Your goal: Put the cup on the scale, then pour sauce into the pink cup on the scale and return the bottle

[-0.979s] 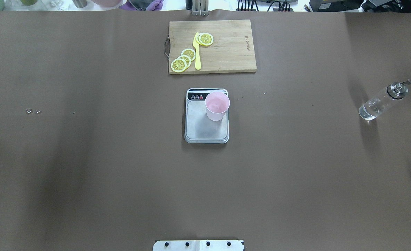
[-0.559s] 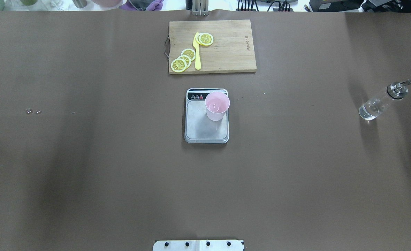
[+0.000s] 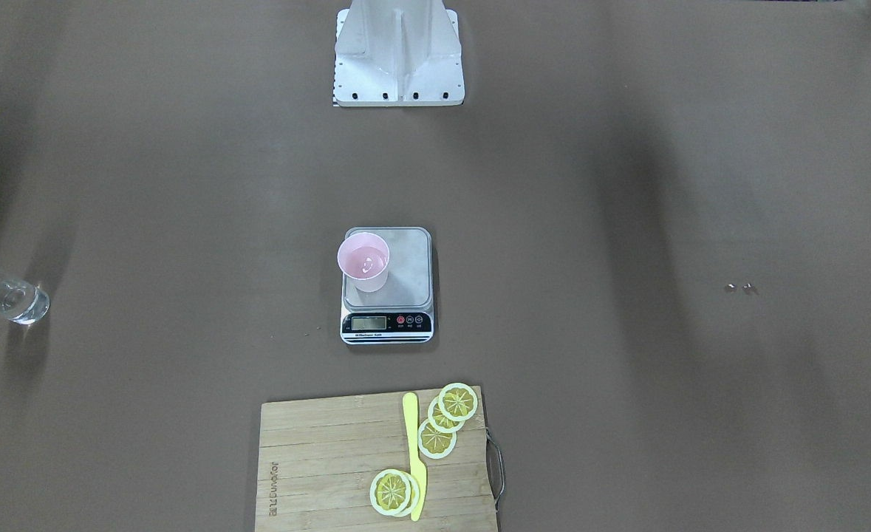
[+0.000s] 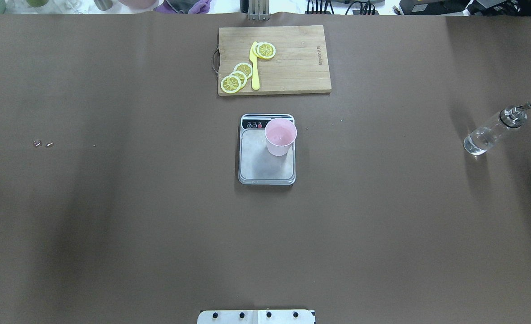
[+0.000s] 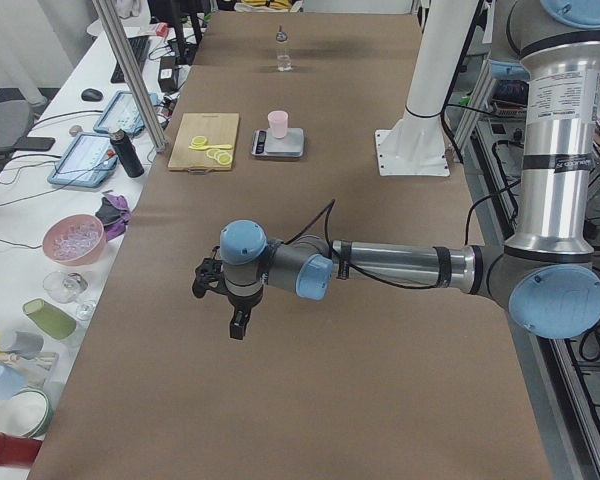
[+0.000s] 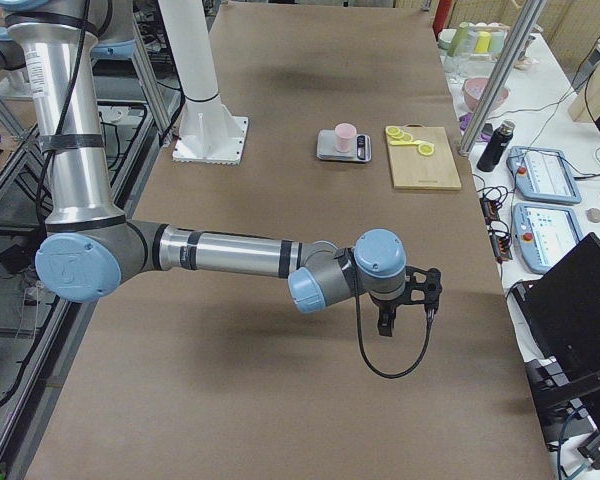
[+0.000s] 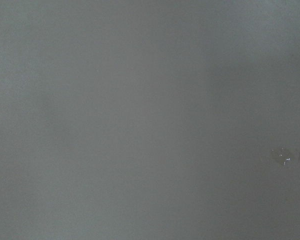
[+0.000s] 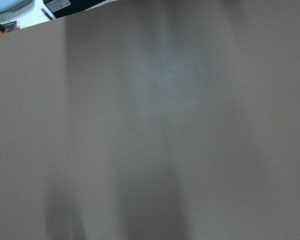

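Your left gripper and right gripper show only in the side views, so you cannot tell whether either is spread or closed; nothing is seen in them. Each hangs above the table, which is covered in a plain brown sheet, and both wrist cameras see little but that sheet. Two small shiny specks lie near the lower right edge of the left wrist view.

Farther out from both grippers, at the table's middle, the cup stands upright on the scale, at the corner of the platform beside the display strip. The bottle stands on the sheet at the right gripper's end of the table, well apart from the scale, with the clear sauce in its lower part.

Beyond the scale lies a wooden cutting board with lemon slices and a yellow knife. A white bench along the far side holds tablets, a pink bowl and cups.

The board's engraved mark and the scale's display are too small to read.
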